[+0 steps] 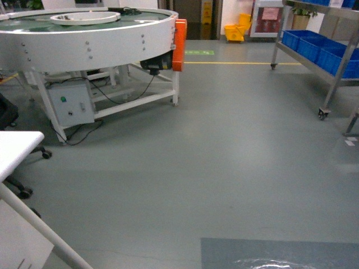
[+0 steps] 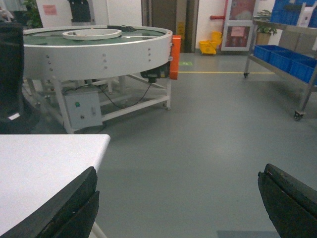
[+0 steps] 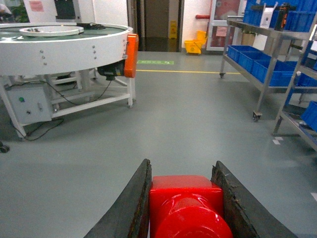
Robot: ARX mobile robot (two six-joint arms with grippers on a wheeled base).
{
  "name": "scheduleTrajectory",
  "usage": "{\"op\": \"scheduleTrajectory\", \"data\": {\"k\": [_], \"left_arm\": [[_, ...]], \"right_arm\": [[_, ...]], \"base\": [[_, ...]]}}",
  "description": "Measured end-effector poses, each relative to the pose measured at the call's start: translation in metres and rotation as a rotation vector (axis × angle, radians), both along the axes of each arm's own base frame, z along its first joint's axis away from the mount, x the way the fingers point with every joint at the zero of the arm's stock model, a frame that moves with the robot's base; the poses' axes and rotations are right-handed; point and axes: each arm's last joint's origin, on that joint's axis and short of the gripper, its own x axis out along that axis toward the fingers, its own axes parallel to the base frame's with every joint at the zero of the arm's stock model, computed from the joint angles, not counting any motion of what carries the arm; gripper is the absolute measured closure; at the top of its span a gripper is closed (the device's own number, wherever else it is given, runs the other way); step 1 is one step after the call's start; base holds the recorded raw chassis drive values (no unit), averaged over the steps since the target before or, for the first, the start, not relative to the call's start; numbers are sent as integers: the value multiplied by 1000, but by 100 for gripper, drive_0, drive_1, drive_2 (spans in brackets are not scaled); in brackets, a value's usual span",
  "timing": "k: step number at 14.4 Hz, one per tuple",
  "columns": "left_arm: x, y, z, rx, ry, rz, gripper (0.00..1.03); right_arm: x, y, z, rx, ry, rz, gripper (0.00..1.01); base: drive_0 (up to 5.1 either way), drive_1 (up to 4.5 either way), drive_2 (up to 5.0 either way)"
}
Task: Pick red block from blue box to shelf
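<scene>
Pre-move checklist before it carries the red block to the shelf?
1. Red block held between right gripper fingers: ok.
2. Left gripper open and empty: ok.
3. Shelf in sight, ahead on the right: ok.
4. Floor toward the shelf free of obstacles: ok.
5. Free spot on a shelf tier among the blue crates: cannot tell.
6. White table corner close to the left gripper, clearance when turning: cannot tell.

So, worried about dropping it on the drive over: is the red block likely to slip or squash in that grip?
The red block looks rigid, so it likely won't squash. Its glossy faces could be slippery, though the right gripper presses flat sides. Probably light.
</scene>
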Motion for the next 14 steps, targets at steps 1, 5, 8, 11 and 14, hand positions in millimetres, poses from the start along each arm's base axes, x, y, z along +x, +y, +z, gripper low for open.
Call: {"op": "scheduleTrajectory", "data": {"k": [1, 5, 8, 11, 14], "left_arm": [[0, 0, 0, 0, 0, 0, 5], [0, 0, 0, 0, 0, 0, 5], [0, 0, 0, 0, 0, 0, 5], [0, 0, 0, 0, 1, 0, 5], [0, 0, 0, 0, 1, 1, 5]], "right_arm": [[0, 0, 0, 0, 0, 0, 73], [0, 0, 0, 0, 0, -1, 73], [0, 0, 0, 0, -1, -1, 73], [0, 0, 0, 0, -3, 0, 73], [0, 0, 0, 0, 0, 0, 73]], "base": [[-157, -157, -157], [-61, -28, -94], [-5, 418, -428], [-10, 411, -431], [-2, 420, -423]]}}
